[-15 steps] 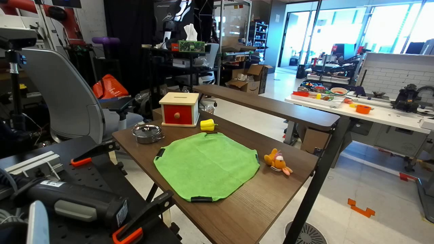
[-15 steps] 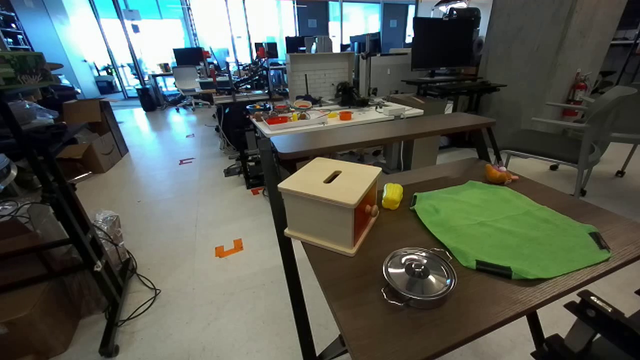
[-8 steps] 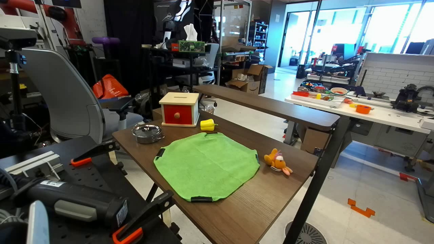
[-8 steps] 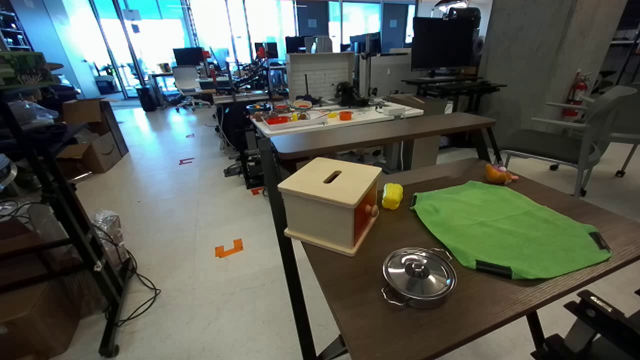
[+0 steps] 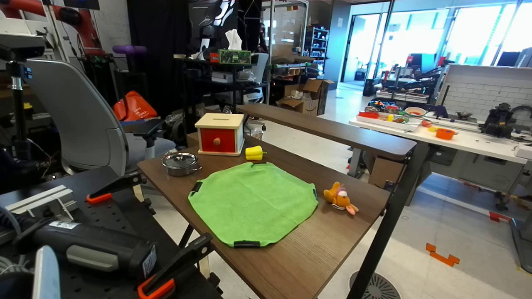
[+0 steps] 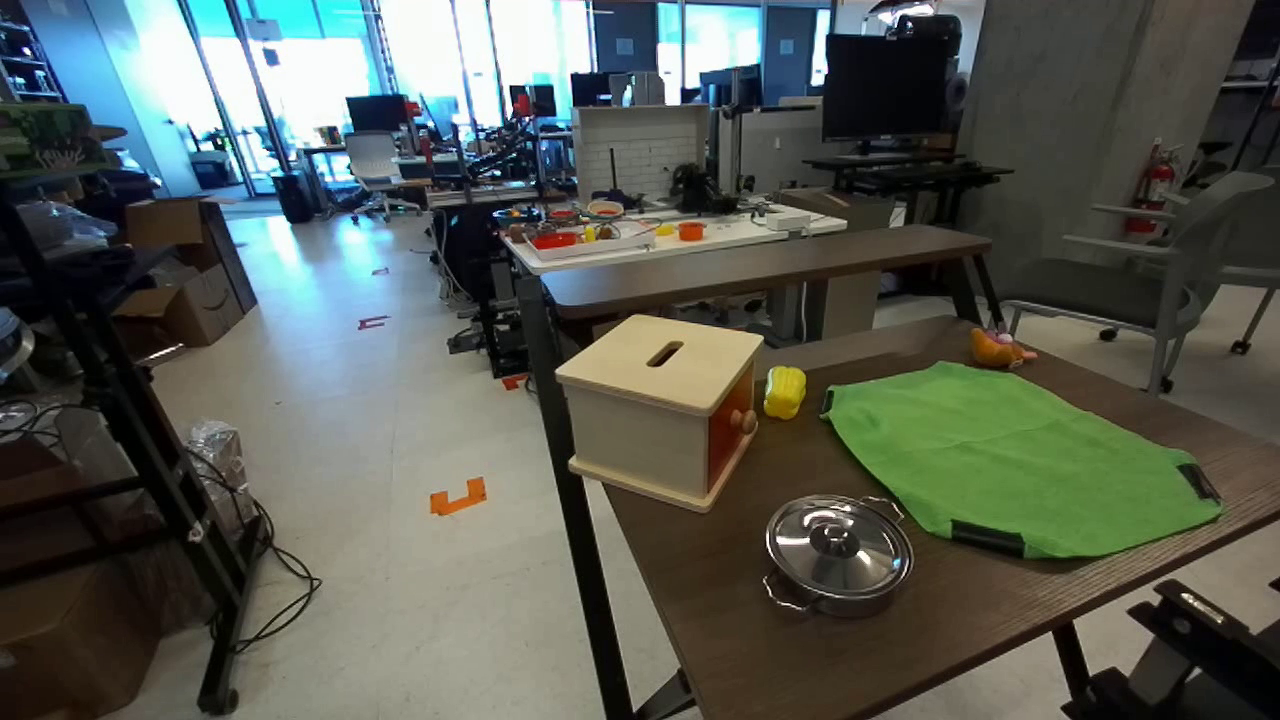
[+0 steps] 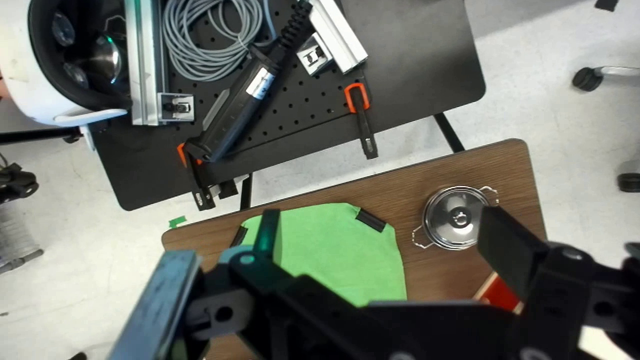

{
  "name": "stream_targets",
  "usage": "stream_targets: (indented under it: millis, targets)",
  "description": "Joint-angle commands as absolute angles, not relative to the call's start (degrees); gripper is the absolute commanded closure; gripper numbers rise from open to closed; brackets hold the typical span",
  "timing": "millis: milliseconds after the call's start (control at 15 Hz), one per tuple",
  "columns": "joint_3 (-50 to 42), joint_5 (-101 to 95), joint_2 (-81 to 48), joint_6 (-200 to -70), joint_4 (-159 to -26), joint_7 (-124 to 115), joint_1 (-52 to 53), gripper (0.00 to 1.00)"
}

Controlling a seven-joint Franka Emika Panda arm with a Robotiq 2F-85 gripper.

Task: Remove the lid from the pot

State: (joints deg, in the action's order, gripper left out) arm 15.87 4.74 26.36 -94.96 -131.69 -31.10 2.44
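Silvery lid (image 5: 180, 158) sits on the pot (image 5: 181, 170), near the wooden box (image 5: 220, 140), in an exterior view. Its knob (image 6: 834, 541), in an exterior view, seems the proper place to grasp: the metal should be light, stiff, but slippery. In the wrist view, the gripper (image 7: 382, 225) has its fingers (image 7: 507, 245) spread, holding nothing

The table (image 5: 301, 265) holds cloth (image 5: 253, 203), pot (image 5: 183, 170), box (image 5: 217, 140), toy (image 5: 341, 198), pepper (image 5: 254, 153) (yellow).

Shallow two-handled metal pot (image 5: 181, 170) stands upright on the surface (image 6: 745, 645); round silvery lid (image 6: 838, 568), knob (image 6: 834, 541) at centre, is seated on it.
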Motion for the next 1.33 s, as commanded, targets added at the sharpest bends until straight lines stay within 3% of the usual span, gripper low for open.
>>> stream_targets:
  millis: [0, 1267]
  targets:
    - [15.62, -1.34, 21.19, -97.76, -131.26, -29.80, 2.13, 0.00]
    - [9.94, -5.36, -15.55, -147.72, -130.20, -38.43, 8.75, 0.00]
